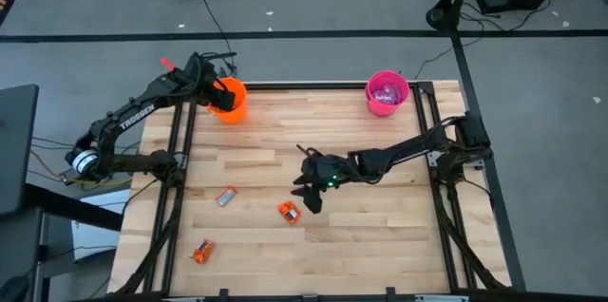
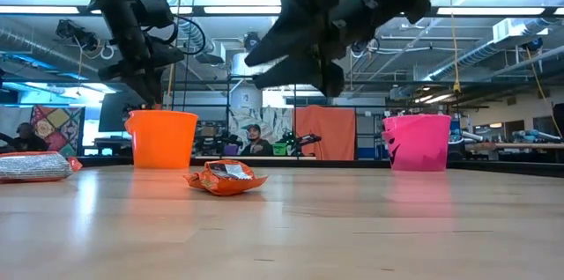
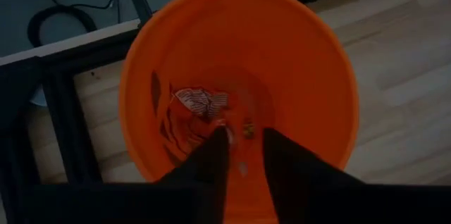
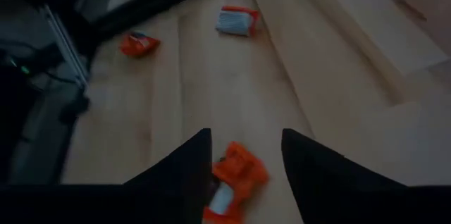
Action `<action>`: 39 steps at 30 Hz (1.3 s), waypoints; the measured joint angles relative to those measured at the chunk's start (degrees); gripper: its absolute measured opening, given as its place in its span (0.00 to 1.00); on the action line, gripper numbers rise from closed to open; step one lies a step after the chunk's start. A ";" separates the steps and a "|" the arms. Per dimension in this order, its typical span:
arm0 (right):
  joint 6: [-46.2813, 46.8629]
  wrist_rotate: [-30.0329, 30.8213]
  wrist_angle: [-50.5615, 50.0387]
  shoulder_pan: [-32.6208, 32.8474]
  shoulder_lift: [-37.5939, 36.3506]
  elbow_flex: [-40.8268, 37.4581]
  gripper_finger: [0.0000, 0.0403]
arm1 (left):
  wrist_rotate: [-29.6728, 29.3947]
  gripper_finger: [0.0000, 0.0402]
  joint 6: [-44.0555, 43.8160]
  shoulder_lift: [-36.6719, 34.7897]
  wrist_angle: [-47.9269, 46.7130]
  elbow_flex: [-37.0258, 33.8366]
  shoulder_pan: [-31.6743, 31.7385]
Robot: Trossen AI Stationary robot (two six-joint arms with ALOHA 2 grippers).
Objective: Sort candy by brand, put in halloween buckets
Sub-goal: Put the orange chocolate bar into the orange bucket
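Note:
The orange bucket (image 1: 231, 104) stands at the table's far left, and my left gripper (image 1: 221, 94) hangs over its mouth, open by a narrow gap (image 3: 244, 143). Wrapped candies (image 3: 201, 102) lie on the bucket's floor. The pink bucket (image 1: 387, 93) stands at the far right with candy inside. My right gripper (image 1: 309, 198) is open above mid-table, raised clear of the wood (image 2: 304, 69). Its fingers are still well short of an orange candy (image 4: 236, 178) lying flat below them. A silver-and-red candy (image 1: 226, 197) and another orange candy (image 1: 201, 251) lie flat nearer the left.
Black frame rails (image 1: 180, 179) run along the table's left and right sides and its far edge. Bare wood (image 1: 380, 235) lies in the near right part of the table. In the low view, people (image 2: 254, 139) sit in the room beyond the table.

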 joint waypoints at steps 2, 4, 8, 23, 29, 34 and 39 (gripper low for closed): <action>-3.01 -0.60 -0.69 0.06 0.00 0.00 0.48 | 0.05 0.30 -0.07 0.02 -0.03 0.00 0.00; -6.79 -0.54 -0.70 0.49 0.00 0.00 0.52 | 0.26 0.37 -0.63 0.02 -0.28 0.00 -0.02; -15.12 1.47 1.76 1.98 0.70 -0.26 0.58 | 7.49 0.46 -1.11 -0.53 -0.50 0.00 -0.04; -12.32 -1.30 12.14 3.51 15.61 -0.22 0.58 | 19.63 0.48 -2.81 -11.60 2.84 0.07 -15.45; -10.25 -5.92 16.37 3.03 19.07 -0.16 0.47 | 21.87 0.46 -4.61 -10.82 3.06 0.07 -21.04; -8.60 -6.96 17.00 1.91 19.56 -0.13 0.26 | 21.83 0.42 -6.02 -9.85 3.05 0.07 -24.14; -6.48 -7.44 16.03 0.97 18.37 -0.22 0.04 | 21.48 0.41 -8.72 -9.84 3.34 -0.75 -27.82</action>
